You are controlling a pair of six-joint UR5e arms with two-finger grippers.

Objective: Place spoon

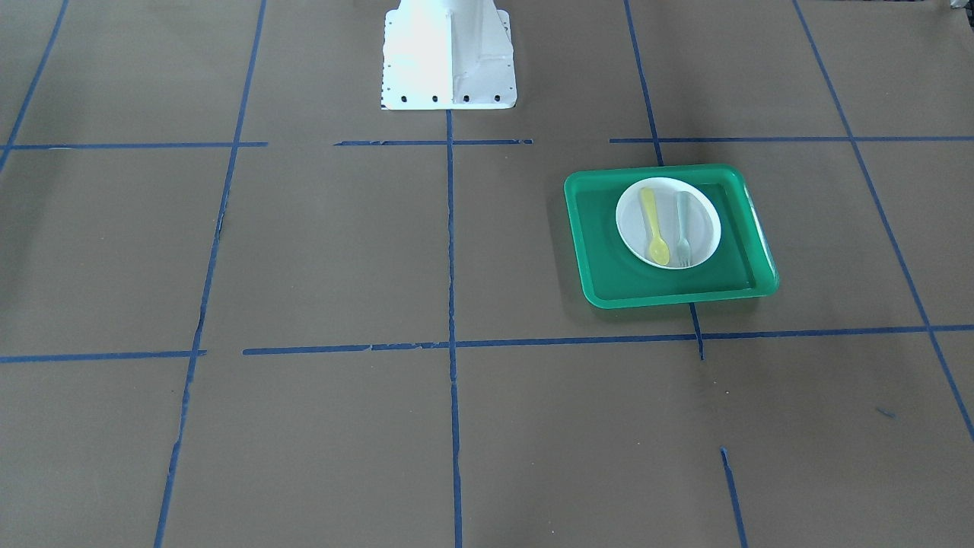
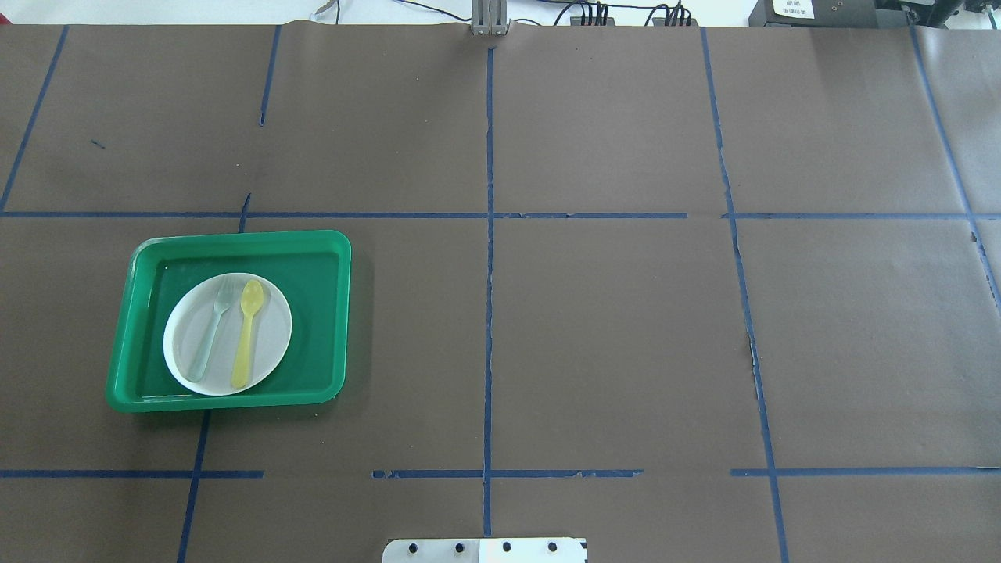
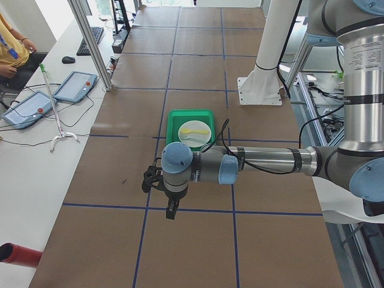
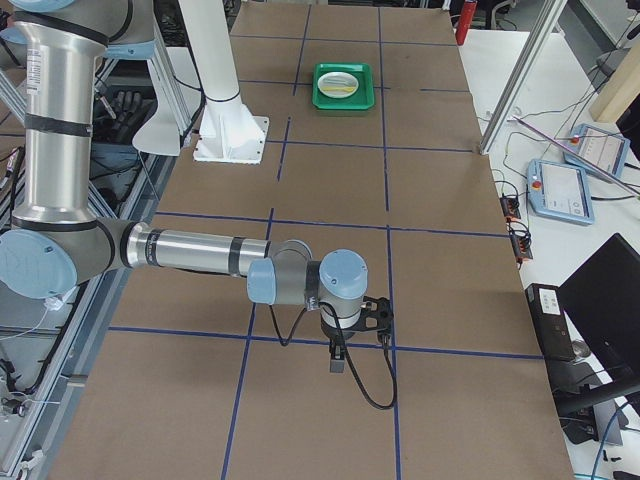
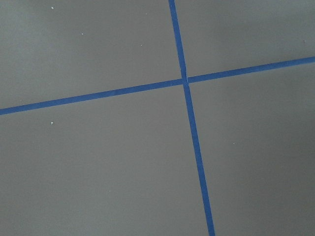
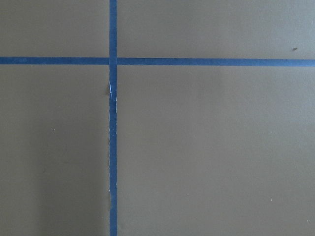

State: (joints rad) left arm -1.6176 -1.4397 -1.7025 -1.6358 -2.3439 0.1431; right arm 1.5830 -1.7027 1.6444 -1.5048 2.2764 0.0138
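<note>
The yellow spoon (image 1: pixel 654 228) lies on a white plate (image 1: pixel 705 228) inside a green tray (image 1: pixel 601 251), bowl pointing away from the robot. In the overhead view the spoon (image 2: pixel 247 332) lies on the right half of the plate (image 2: pixel 274 320), in the tray (image 2: pixel 321 313) on the table's left side. My left gripper (image 3: pixel 171 210) hangs over the table well away from the tray, seen only in the exterior left view. My right gripper (image 4: pixel 337 360) hangs over the table too, seen only in the exterior right view. I cannot tell whether either is open or shut.
A pale grey-green fork (image 2: pixel 211 332) lies beside the spoon on the plate. The robot's white base (image 1: pixel 449 57) stands at the table's middle edge. The brown table carries blue tape lines (image 2: pixel 489 313). Both wrist views show only table and tape.
</note>
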